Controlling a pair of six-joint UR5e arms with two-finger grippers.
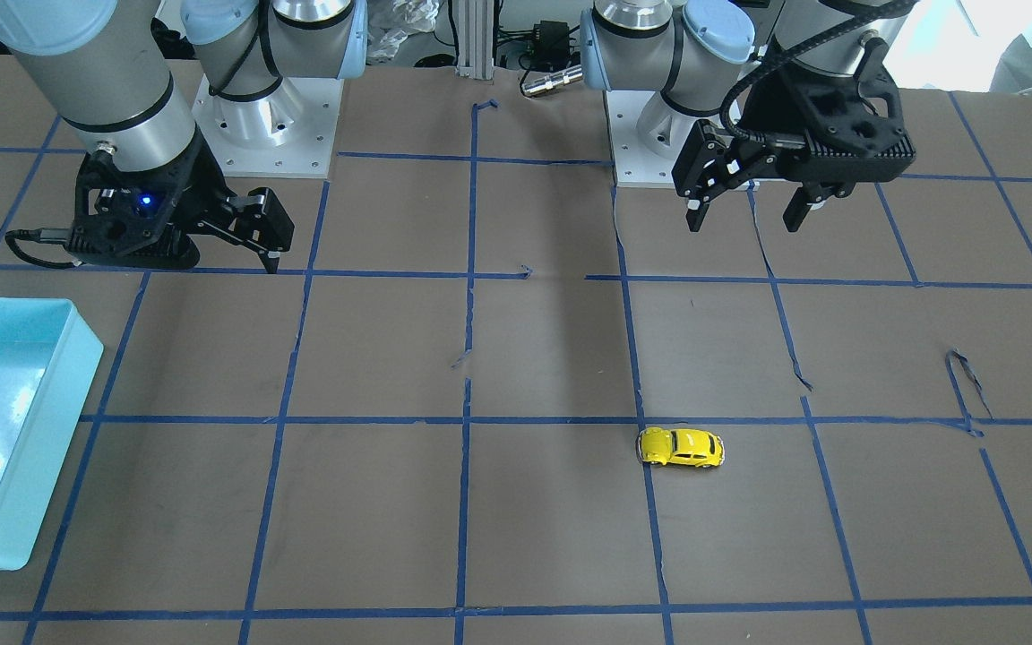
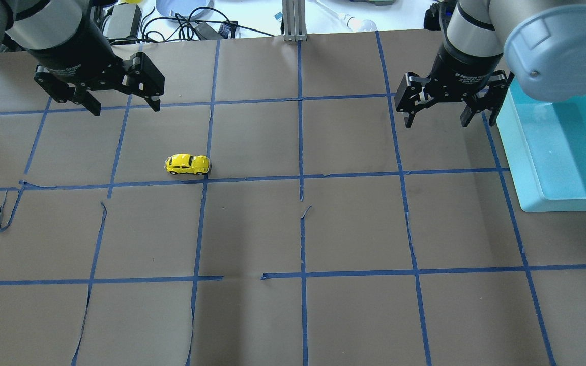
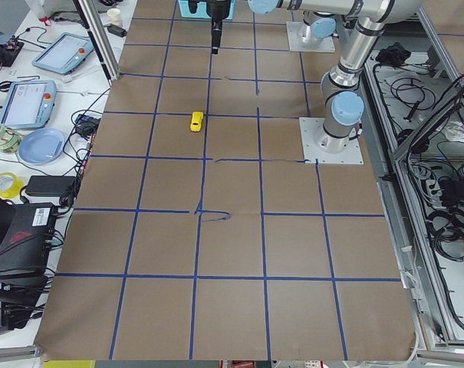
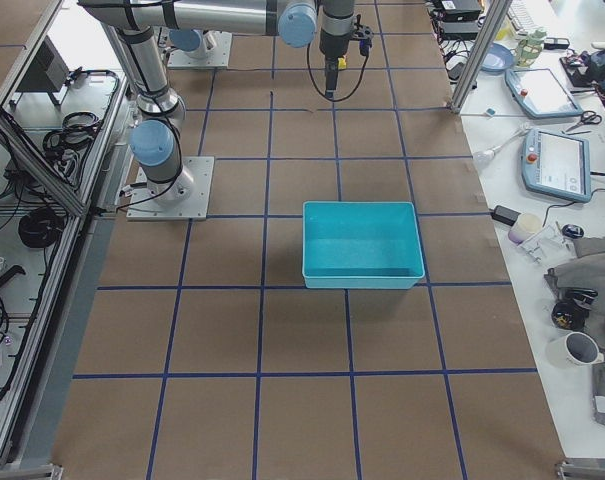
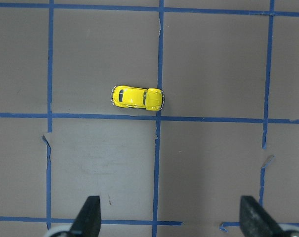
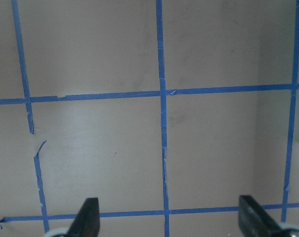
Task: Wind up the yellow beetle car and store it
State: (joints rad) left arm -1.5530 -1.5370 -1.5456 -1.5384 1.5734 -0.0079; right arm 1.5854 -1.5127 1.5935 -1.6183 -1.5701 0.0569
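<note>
well, the left fingers (image 2: pixel 151 96) and the right fingers (image 2: pixel 411 109) hang spread wide, holding nothing, above the brown surface (image 2: pixel 354 229). the right pair is just beside the teal tray (image 2: pixel 519 162); the yellow beetle car (image 2: pixel 187 164) sits on its wheels well apart from that tray.

We've got the car (image 2: pixel 187 164) sitting upright on its wheels on the table's (image 2: pixel 252 229) left half, toward the far side. It's tiny, bright yellow, rounded, with dark windows, right by a blue tape crossing (image 2: pixel 204 179).
</note>
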